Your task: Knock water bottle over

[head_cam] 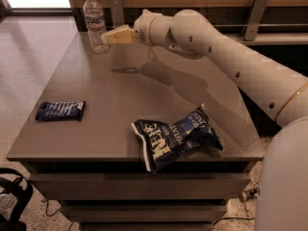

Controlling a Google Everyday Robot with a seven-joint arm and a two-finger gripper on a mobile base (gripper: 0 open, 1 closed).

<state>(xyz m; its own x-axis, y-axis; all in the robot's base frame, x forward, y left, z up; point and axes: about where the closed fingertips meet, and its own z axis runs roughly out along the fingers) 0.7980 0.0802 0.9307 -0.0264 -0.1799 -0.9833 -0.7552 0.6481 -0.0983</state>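
The water bottle (95, 23) is clear and ribbed with a white cap and a pale label band. It stands upright at the table's far left corner. My gripper (107, 37) reaches in from the right on a long white arm. Its pale yellow fingers (118, 34) point left, and the tips sit right beside the bottle's right side at about mid-height. It holds nothing.
A dark blue snack bar packet (60, 110) lies near the table's left edge (33, 124). A crumpled dark blue chip bag (175, 137) lies near the front edge. A wooden wall with metal brackets (255, 13) runs behind the table.
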